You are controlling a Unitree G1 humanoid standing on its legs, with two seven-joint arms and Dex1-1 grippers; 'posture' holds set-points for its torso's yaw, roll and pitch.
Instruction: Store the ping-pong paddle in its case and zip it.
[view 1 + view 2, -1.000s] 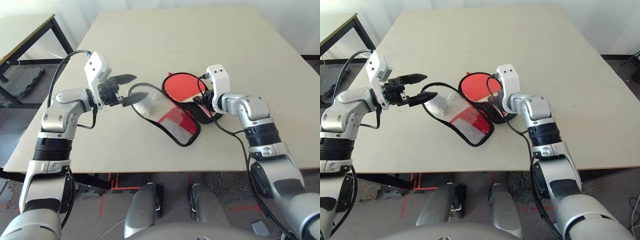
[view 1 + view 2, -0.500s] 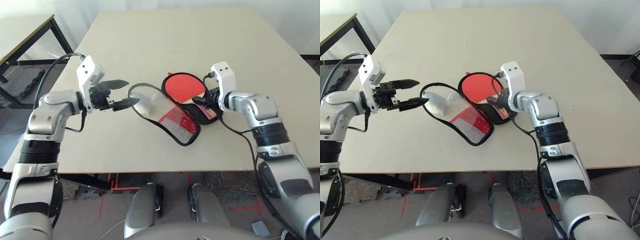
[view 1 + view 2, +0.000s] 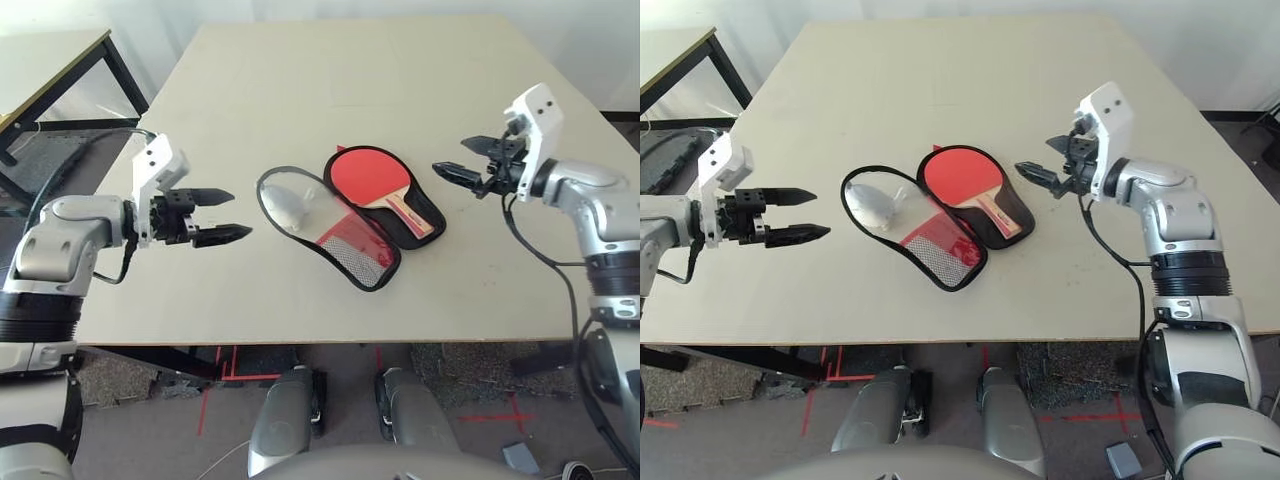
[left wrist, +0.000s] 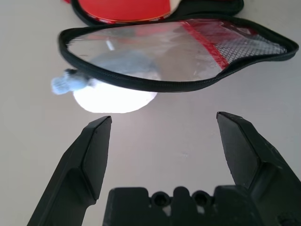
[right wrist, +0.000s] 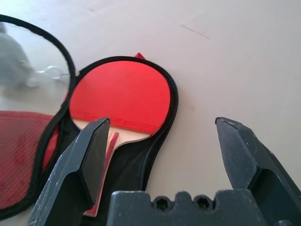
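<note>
Currently, paddle: the ping-pong paddle (image 3: pixel 372 180) is laid in the open case (image 3: pixel 352 215), just right of frame centre on the table (image 3: pixel 300 60).
Lid: the flap (image 3: pixel 335 238) is folded out toward lower centre, with the white pom-pom (image 3: pixel 284 208) lying under it.
Left gripper (image 3: pixel 222 214): fingers are held apart, nothing gripped, at left of frame, clear of the flap.
Right gripper (image 3: pixel 463 163): fingers are spread, nothing gripped, at right of frame, apart from the case.
Risk: the paddle handle (image 3: pixel 413 214) could be caught by the zipper if the flap is closed askew.
Risk: the soft case could be dragged across the table if it is not pinned while the pom-pom is pulled.
</note>
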